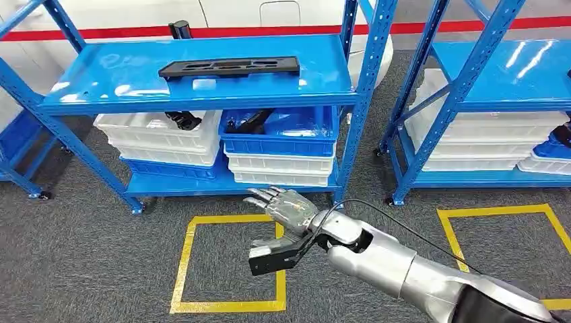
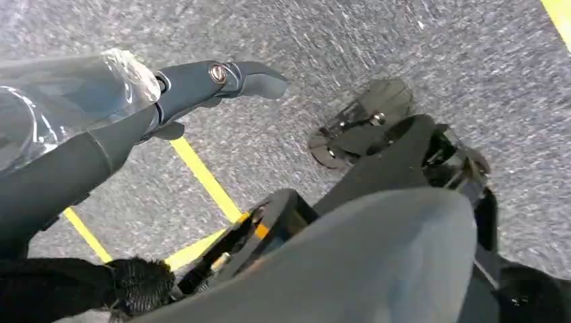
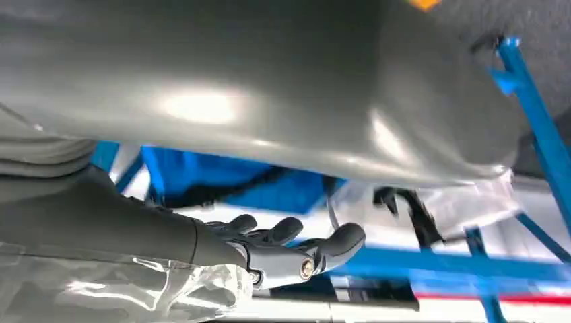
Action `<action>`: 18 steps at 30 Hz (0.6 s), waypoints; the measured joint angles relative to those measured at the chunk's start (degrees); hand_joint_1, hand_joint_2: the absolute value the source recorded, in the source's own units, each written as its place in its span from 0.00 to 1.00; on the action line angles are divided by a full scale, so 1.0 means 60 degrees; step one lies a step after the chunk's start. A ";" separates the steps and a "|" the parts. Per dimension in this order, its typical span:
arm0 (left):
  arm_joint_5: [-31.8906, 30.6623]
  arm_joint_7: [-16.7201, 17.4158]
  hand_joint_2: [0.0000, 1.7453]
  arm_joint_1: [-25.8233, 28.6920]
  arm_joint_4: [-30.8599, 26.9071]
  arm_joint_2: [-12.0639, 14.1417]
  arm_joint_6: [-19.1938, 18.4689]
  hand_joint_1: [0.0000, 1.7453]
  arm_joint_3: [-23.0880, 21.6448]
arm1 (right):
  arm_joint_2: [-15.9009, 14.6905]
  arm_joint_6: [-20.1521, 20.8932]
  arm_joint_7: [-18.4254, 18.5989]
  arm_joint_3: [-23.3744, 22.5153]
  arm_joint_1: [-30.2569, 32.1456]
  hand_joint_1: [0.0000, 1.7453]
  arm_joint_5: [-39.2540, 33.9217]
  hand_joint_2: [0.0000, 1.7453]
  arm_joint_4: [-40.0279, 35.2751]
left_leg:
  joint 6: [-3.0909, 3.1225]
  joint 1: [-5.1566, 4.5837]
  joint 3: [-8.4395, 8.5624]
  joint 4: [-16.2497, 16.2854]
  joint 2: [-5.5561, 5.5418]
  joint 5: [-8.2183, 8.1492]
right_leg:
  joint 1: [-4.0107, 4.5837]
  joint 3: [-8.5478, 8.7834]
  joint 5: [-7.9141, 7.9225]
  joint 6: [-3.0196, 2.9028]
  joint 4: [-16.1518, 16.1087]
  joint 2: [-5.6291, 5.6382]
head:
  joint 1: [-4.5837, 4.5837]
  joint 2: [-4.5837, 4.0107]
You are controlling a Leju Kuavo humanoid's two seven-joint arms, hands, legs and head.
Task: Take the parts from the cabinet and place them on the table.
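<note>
The left hand (image 2: 202,84) is hanging over the carpet, open and empty. The black part (image 1: 229,67) is lying on the cabinet's top shelf (image 1: 101,87). The right hand (image 1: 286,205) is reaching empty with fingers spread; it is clear of the upright post (image 1: 357,101).

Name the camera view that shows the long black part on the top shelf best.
The head view: the long black part lies in full sight, flat on the blue top shelf. The right wrist view gives blurred shelving behind the hand and arm. The left wrist view looks at the floor.
</note>
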 joint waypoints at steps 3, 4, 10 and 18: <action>0.0000 0.0099 0.00 -0.0035 0.0000 0.0025 0.0018 0.00 -0.0102 | -0.0215 0.0435 0.0274 -0.0051 -0.0032 0.00 0.0712 0.00 -0.0789 | -0.0077 0.0000 -0.1059 0.2374 0.0004 -0.0889 | 0.0012 -0.0024 -0.0002 -0.0016 0.0005 -0.0033 | 0.0004 0.0000; 0.0000 0.0149 0.00 -0.0041 0.0000 0.0029 0.0018 0.00 -0.0124 | -0.0277 0.0572 0.0364 -0.0062 -0.0035 0.00 0.0932 0.00 -0.1028 | -0.0068 -0.0001 -0.1075 0.2401 0.0004 -0.0806 | 0.0014 -0.0017 -0.0003 -0.0016 0.0006 -0.0033 | 0.0004 0.0000; 0.0000 0.0361 0.00 -0.0019 0.0000 0.0055 0.0018 0.00 -0.0339 | -0.0714 0.1375 0.0897 -0.0179 -0.0285 0.00 0.2279 0.00 -0.2592 | 0.0209 -0.0136 0.0504 -0.0825 0.0055 0.0380 | 0.0085 -0.0044 -0.0060 0.0140 0.0014 -0.0007 | 0.0015 0.0000; 0.0047 0.0485 0.00 -0.0029 0.0000 0.0033 -0.0043 0.00 -0.0532 | -0.1239 0.2041 0.1243 -0.0190 -0.0762 0.00 0.3301 0.00 -0.3925 | 0.0567 -0.0119 0.0633 -0.0923 0.0031 0.0330 | 0.0025 -0.1536 -0.1397 0.0402 0.3061 -0.0046 | 0.0029 0.0000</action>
